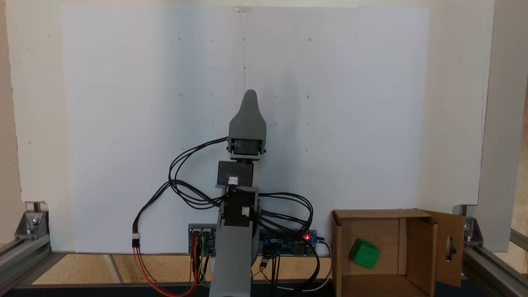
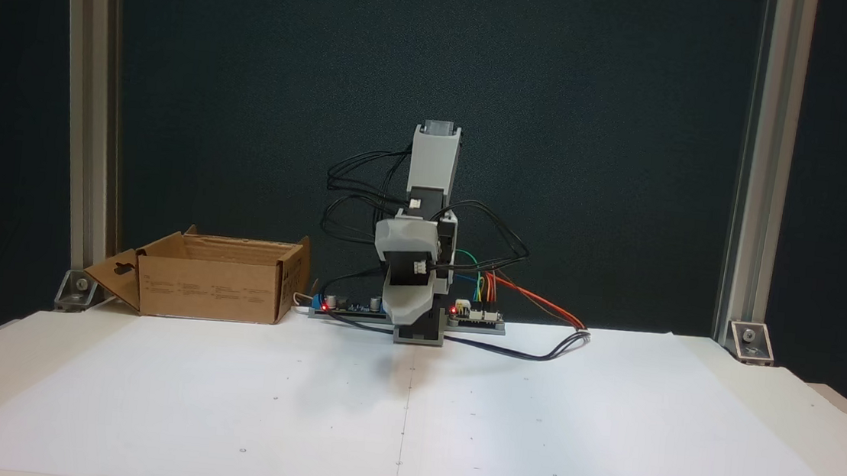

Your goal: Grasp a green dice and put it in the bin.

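Gripper (image 1: 250, 97) w/ one grey tip visible, jaws stacked; open vs closed can't be told. It hangs over the white sheet (image 1: 123, 123), arm folded above base. Green dice (image 1: 364, 253) lies inside the bin (image 1: 420, 255), beside the controller board (image 1: 288, 243).

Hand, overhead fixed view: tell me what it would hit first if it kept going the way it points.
Judging roughly, only the white paper sheet: the hand points out over bare paper, its tip angled down in a fixed view. The bin holding the green dice sits off to one side.
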`<state>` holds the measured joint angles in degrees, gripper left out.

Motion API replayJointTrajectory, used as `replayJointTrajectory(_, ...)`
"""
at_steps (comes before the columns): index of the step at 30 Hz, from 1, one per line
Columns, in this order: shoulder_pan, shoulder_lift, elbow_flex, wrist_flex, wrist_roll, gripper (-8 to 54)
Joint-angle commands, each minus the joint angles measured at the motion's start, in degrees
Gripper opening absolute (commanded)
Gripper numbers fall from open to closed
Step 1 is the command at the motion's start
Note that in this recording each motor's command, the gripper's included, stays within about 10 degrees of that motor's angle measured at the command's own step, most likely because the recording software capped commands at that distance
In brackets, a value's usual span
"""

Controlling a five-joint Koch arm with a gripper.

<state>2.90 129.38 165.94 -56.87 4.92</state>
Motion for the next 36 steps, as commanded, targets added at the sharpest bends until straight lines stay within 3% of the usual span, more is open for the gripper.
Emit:
replayJointTrajectory(1, -0.35, 6.50, -0.26, -9.56, 1.05, 43.9)
replayJointTrajectory(12, -0.79, 6.42, 9.93, -34.10, 1.14, 44.1)
replayJointTrajectory(36, -0.97, 6.15, 13.18, -33.40, 1.14, 44.5)
